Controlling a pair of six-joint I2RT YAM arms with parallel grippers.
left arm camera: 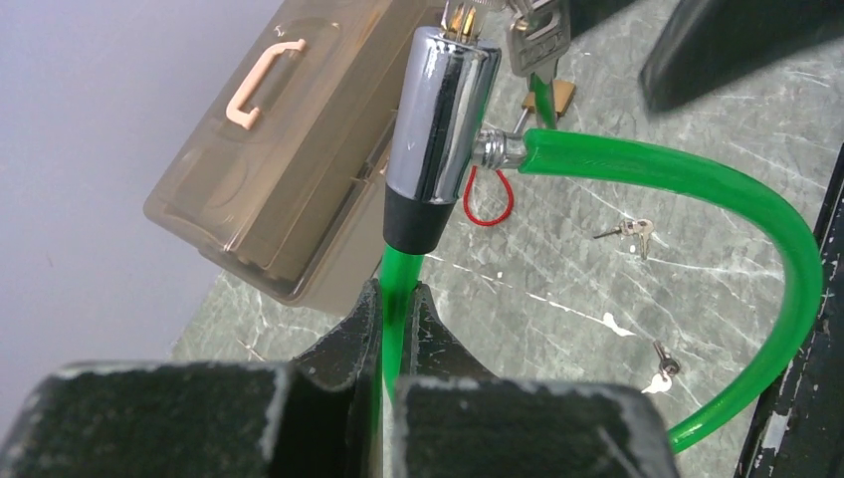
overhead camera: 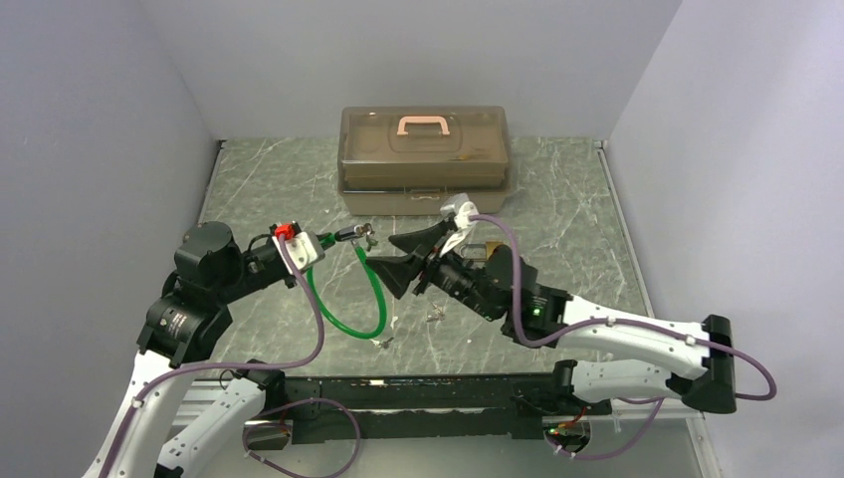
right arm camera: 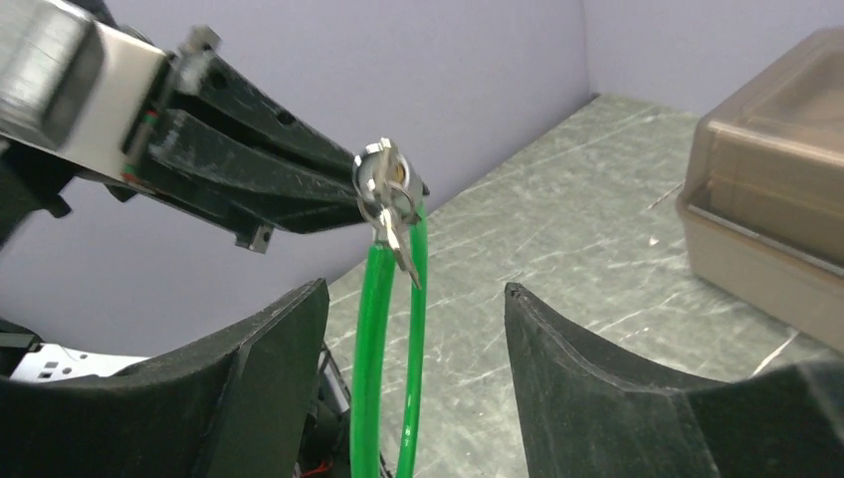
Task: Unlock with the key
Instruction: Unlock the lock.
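Green cable lock point(left arm camera: 697, 189), key point(right arm camera: 396, 231) hanging at its chrome barrel point(left arm camera: 438, 119), mid-frame.
left fingers point(left arm camera: 343, 339) pinch the cable below the barrel; right fingers point(right arm camera: 269, 378) spread, empty, flanking it. Grey marbled counter point(overhead camera: 577, 199), brown lidded box point(overhead camera: 425, 159), lilac walls point(overhead camera: 100, 119).

The cable point(left arm camera: 697, 169) has a smooth, glossy green plastic sheath. Its lock barrel point(left arm camera: 438, 110) is mirror-polished chrome metal, ending in a matt black collar point(left arm camera: 413, 221) of rubber or plastic. The key point(right arm camera: 396, 237) hanging at the barrel is flat, bright silver-grey metal, like the loose keys point(left arm camera: 634, 231). The desk point(left arm camera: 557, 339) looks like smooth grey-green stone with white veins and a dull sheen. The box point(left arm camera: 289, 179) is translucent brown plastic, its handle point(left arm camera: 261, 85) opaque pink. The left gripper point(left arm camera: 395, 294) and right gripper point(right arm camera: 414, 289) have matt black fingers point(left arm camera: 338, 344), rough and scuffed whitish at the edges.
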